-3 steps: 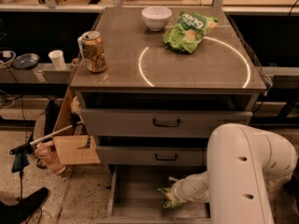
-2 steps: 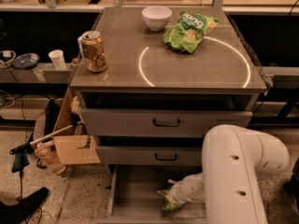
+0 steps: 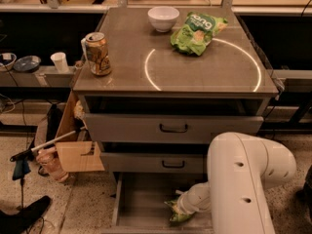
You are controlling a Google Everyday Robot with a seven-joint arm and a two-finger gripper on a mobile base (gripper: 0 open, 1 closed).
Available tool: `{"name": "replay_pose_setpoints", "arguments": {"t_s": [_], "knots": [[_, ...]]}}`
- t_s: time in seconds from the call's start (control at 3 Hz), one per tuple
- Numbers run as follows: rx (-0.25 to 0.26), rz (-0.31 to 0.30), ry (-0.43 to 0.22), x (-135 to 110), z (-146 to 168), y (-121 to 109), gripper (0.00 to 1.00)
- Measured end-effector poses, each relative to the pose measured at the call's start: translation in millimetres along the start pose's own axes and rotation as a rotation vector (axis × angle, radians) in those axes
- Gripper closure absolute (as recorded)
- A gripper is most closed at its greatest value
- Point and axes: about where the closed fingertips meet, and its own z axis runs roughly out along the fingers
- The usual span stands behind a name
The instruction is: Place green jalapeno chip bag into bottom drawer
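Note:
The green jalapeno chip bag (image 3: 176,214) is a crinkly green bag low inside the open bottom drawer (image 3: 141,199), near its middle. My gripper (image 3: 183,208) is down in that drawer at the end of the white arm (image 3: 239,179), right against the bag, and the wrist covers most of it. I cannot tell whether the bag rests on the drawer floor or hangs just above it. The arm's large white link hides the drawer's right part.
On the cabinet top (image 3: 122,72) stand a brighter green bag with white lettering (image 3: 196,31), a white bowl (image 3: 163,17) and a drink can (image 3: 98,53). The two upper drawers (image 3: 173,128) are slightly open. A cardboard box (image 3: 73,150) and a broom-like tool (image 3: 29,152) sit at the left.
The arm's big white link has shifted slightly left. The gripper and the green bag stay at about the same spot in the bottom drawer.

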Motion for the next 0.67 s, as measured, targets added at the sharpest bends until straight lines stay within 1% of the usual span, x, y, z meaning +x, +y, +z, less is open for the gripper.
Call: {"name": "replay_pose_setpoints", "arguments": {"t_s": [0.67], "knots": [[0.000, 0.000, 0.000, 0.0, 0.0, 0.0, 0.41]]}}
